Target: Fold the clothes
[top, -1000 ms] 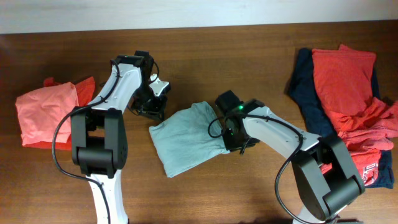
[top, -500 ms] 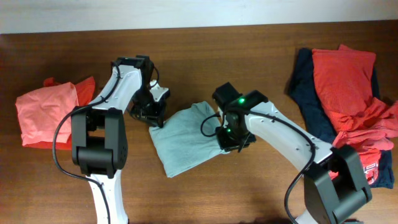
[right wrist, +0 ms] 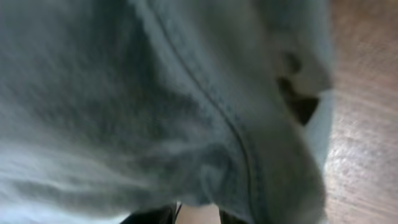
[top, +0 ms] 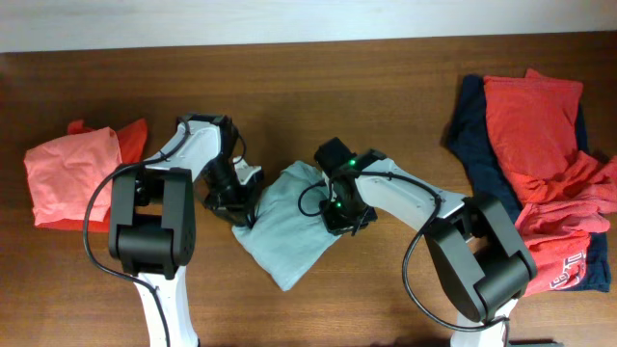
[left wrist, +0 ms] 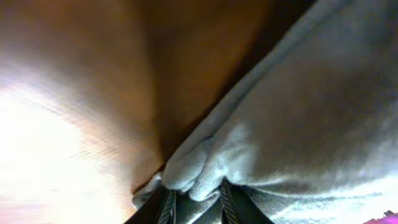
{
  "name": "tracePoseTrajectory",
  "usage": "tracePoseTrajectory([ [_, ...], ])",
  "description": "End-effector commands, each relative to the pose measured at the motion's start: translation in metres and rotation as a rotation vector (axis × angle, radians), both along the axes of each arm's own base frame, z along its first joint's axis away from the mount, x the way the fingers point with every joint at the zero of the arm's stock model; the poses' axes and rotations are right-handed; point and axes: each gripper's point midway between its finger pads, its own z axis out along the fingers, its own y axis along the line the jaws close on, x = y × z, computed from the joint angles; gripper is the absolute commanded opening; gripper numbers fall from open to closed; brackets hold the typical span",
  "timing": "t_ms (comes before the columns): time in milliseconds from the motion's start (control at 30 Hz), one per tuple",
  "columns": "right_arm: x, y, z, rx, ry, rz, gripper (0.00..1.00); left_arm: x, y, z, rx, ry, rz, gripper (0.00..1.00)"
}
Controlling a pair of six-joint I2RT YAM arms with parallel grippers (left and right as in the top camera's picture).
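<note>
A pale grey-green shirt [top: 289, 231] lies in the middle of the wooden table, bunched into a diagonal shape. My left gripper [top: 238, 204] is at its left edge. In the left wrist view the gripper [left wrist: 196, 190] is part open around a bunched fold of the shirt [left wrist: 298, 124]. My right gripper [top: 339, 214] is at the shirt's upper right edge. In the right wrist view the shirt [right wrist: 155, 93] fills almost the whole frame, and the fingers [right wrist: 198, 208] pinch its hem at the bottom edge.
A folded orange-red garment [top: 72, 173] lies at the far left. At the right lies a pile of clothes: a navy piece [top: 474, 135], a red piece [top: 530, 111] and a red one with white print [top: 571, 262]. Bare wood [top: 386, 299] lies in front.
The left gripper has moved toward the front and the right gripper to the left with the shirt. The shirt has turned and narrowed, and its lower corner now points toward the front.
</note>
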Motion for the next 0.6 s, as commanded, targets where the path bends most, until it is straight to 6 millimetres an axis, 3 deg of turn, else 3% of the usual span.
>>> tracePoseTrajectory([
  [0, 0.020, -0.018, -0.018, -0.096, -0.072, -0.015, 0.28, -0.029, -0.003, -0.012, -0.001, 0.113, 0.002, 0.24],
  [33, 0.029, -0.024, -0.017, -0.118, -0.106, -0.027, 0.33, -0.033, -0.003, -0.012, 0.002, 0.126, 0.000, 0.20],
  [233, 0.068, -0.056, -0.009, -0.151, -0.199, -0.052, 0.43, -0.046, -0.002, -0.014, 0.039, 0.181, 0.043, 0.09],
  [433, 0.083, -0.072, 0.011, -0.162, -0.195, -0.025, 0.47, -0.037, -0.006, -0.013, 0.027, 0.135, 0.062, 0.09],
  [567, 0.096, -0.073, 0.045, -0.176, -0.216, -0.028, 0.46, -0.017, -0.009, 0.007, 0.000, 0.008, 0.062, 0.13],
])
